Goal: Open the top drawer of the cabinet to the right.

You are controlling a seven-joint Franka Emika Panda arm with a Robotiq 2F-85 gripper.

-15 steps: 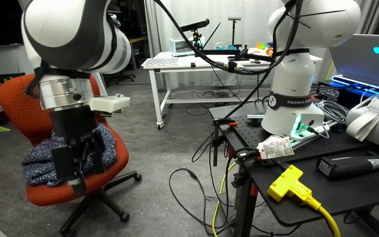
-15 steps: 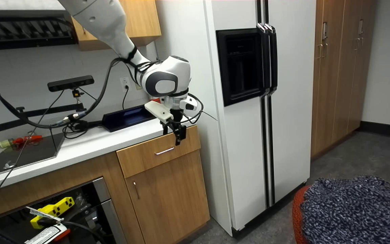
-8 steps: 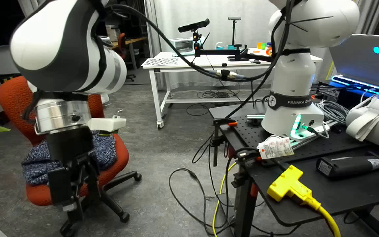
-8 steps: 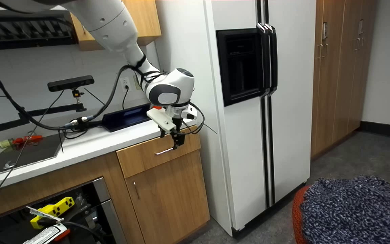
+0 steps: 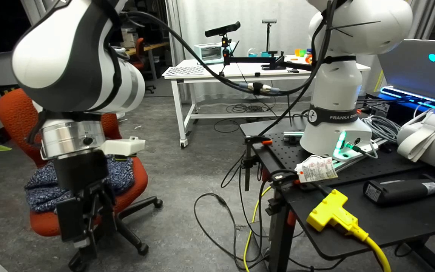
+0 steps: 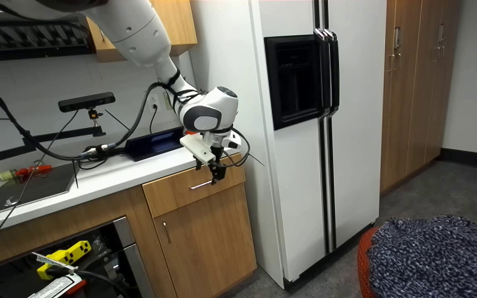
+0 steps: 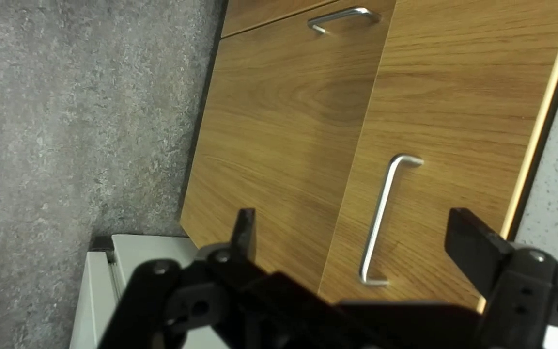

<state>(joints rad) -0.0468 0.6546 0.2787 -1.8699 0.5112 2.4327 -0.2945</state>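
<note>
The top drawer (image 6: 176,192) is shut, with a wooden front under the white countertop. Its inside is hidden. Its silver bar handle (image 6: 201,185) shows in an exterior view, and the handle also shows in the wrist view (image 7: 379,218) on the drawer front (image 7: 443,116). My gripper (image 7: 353,213) is open and empty. In the wrist view its fingers stand apart on either side of the handle, not touching it as far as I can see. In both exterior views the gripper (image 5: 89,226) points down; it is in front of the drawer's right part (image 6: 217,176).
A cabinet door (image 6: 205,236) with its own handle (image 6: 166,232) is below the drawer. A white fridge (image 6: 296,186) stands right beside the cabinet. A dark blue tray (image 6: 155,143) lies on the countertop (image 6: 126,174). An orange chair (image 5: 138,181) stands behind the arm.
My gripper has moved down from near the countertop edge to about the handle's height, mostly in the first half second. It has barely moved since. The drawer stays shut.
</note>
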